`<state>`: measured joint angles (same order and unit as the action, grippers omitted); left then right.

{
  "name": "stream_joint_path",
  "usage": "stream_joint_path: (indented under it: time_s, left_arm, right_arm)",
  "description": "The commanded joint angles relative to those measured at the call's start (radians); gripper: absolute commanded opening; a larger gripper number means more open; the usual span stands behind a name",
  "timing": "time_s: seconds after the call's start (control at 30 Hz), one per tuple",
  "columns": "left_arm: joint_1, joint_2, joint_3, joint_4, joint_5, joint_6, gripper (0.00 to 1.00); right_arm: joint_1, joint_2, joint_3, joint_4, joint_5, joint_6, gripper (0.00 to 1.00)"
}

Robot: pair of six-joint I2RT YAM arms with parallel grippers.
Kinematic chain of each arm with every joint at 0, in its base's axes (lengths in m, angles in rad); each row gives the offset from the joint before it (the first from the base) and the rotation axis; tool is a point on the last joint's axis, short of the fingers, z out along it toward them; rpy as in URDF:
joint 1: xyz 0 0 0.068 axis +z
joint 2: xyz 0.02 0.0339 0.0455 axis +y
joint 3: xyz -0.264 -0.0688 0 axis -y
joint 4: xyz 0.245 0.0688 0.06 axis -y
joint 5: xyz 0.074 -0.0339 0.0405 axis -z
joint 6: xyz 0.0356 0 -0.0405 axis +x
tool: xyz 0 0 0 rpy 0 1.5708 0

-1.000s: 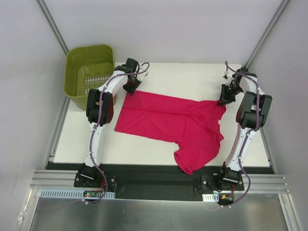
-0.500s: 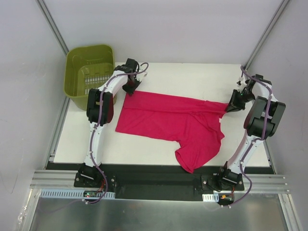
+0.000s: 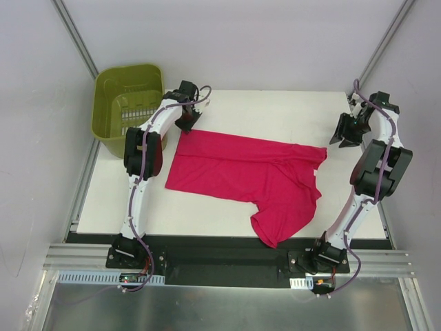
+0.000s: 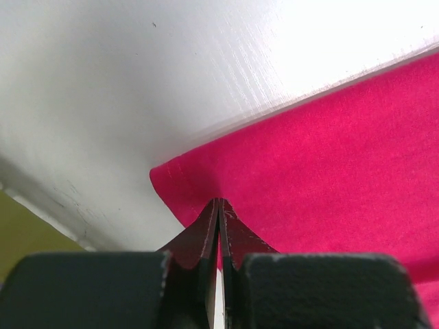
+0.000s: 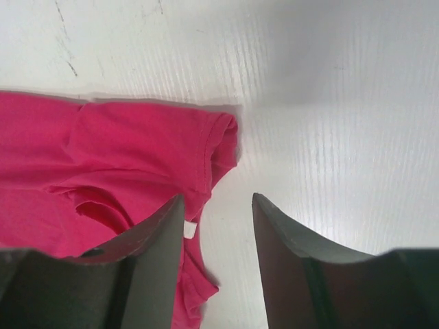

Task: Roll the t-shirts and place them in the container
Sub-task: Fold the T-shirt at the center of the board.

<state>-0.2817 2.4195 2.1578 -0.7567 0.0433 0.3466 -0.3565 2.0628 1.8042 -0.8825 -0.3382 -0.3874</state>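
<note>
The magenta-red t-shirt (image 3: 241,172) lies spread on the white table (image 3: 275,110), its lower part folded toward the front edge. My left gripper (image 3: 187,121) is shut, its tips over the shirt's far left corner (image 4: 329,151). The fabric there looks flat, and I see none pinched between the jaws. My right gripper (image 3: 342,131) is open with nothing in it, just right of the shirt's right sleeve (image 3: 318,153). In the right wrist view the crumpled sleeve (image 5: 123,151) lies on the table to the left of the gripper (image 5: 217,197).
A green basket (image 3: 127,103) stands at the table's far left corner, close to my left arm; its green side (image 4: 20,233) shows in the left wrist view. Grey walls and frame posts close in the table on three sides.
My right gripper pulled the sleeve to the right, then opened and let it go, moving on to the far right edge. The left gripper stayed shut at the shirt's corner.
</note>
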Motion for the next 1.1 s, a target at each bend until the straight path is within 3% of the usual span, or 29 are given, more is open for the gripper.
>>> stream_joint_path:
  time_s: [0.0,0.23,0.37,0.47,0.6,0.67,0.83,1.0,1.03,1.07]
  left_arm:
    - [-0.008,-0.080,0.001,-0.024,-0.010,-0.028,0.00]
    - [-0.020,-0.106,-0.059,-0.024,-0.036,-0.011,0.00]
    - [-0.020,-0.105,-0.076,-0.024,-0.039,0.008,0.00]
    - [-0.020,-0.088,-0.073,-0.026,-0.037,0.020,0.00]
    - [-0.020,-0.042,-0.055,-0.024,-0.083,0.029,0.00]
    - [-0.017,-0.028,-0.044,-0.026,-0.089,0.037,0.00]
    - [-0.007,0.038,0.019,-0.023,-0.108,0.052,0.00]
    - [0.006,0.108,0.177,-0.032,-0.120,0.051,0.00]
    - [0.006,0.112,0.194,-0.030,-0.122,0.045,0.00]
    - [0.006,0.113,0.223,-0.030,-0.118,0.042,0.00]
  right_arm:
    - [0.027,0.084,0.041,0.016,0.028,-0.027,0.50]
    - [0.053,0.201,0.132,0.019,0.048,-0.036,0.55]
    - [0.054,0.240,0.153,-0.006,0.028,-0.039,0.48]
    - [0.053,0.253,0.146,-0.007,0.034,-0.042,0.39]
    - [0.054,0.282,0.178,0.011,0.070,-0.036,0.10]
    - [0.053,0.302,0.225,0.011,0.068,-0.022,0.06]
    - [0.063,0.375,0.397,0.017,0.048,0.018,0.05]
    - [0.064,0.488,0.630,-0.035,0.038,0.059,0.08]
    - [0.062,0.511,0.691,-0.038,0.039,0.077,0.09]
    - [0.056,0.507,0.692,-0.021,0.038,0.088,0.22]
